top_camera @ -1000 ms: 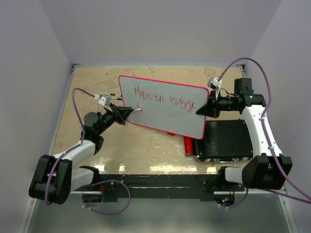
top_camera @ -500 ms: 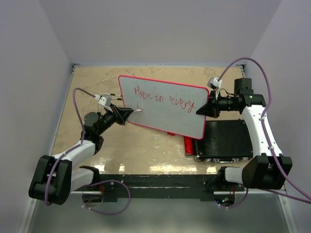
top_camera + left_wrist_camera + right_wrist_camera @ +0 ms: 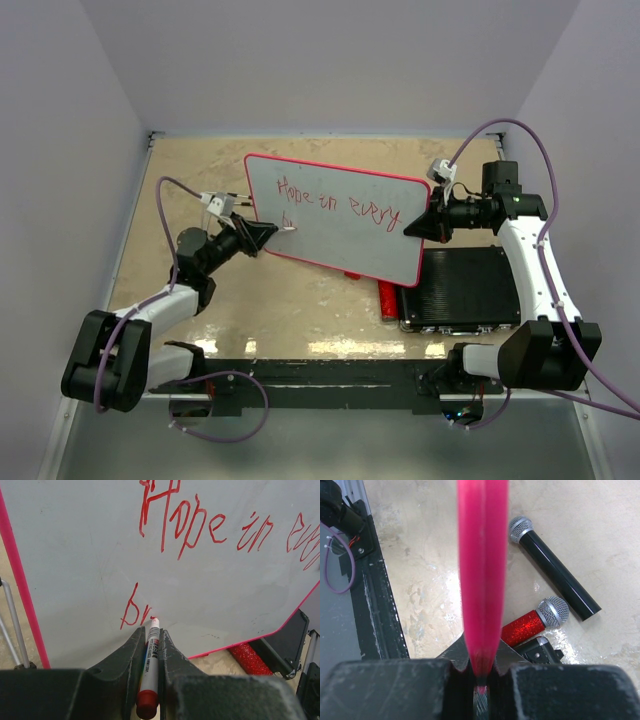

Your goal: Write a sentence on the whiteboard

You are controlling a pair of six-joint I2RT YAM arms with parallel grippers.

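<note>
In the middle of the bench (image 3: pixel 200 180): the large, flat, glossy white whiteboard (image 3: pixel 340 215) with a thin red frame and rounded corners, held tilted rather than lying flat, its writing face turned toward the left arm.
Right claw (image 3: pixel 418 225): closed on the whiteboard's right edge; the right wrist view shows the red frame edge-on, running straight down between the jaws.
Left claw (image 3: pixel 268 232): closed around a slim white marker (image 3: pixel 150 665) with a red end cap, at the board's near-left part.
Marker tip: touching the white surface, just at the end of the newest stroke.
Sentence (image 3: pixel 200 525): thin red handwriting; the top line reads "Hope in every".
Second line: only two letters, seemingly "br", low on the left under the "H".
Done so far: judging by this, the first line is finished and the second is barely begun.
Left to do: the rest of that word and whatever follows; there is plenty of bare board to the right of the tip.
Under and beside the board: a black ribbed rectangular case (image 3: pixel 465 288) at near right, a black microphone (image 3: pixel 555 577) and a red glitter microphone (image 3: pixel 530 625) on the bench, untouched.
</note>
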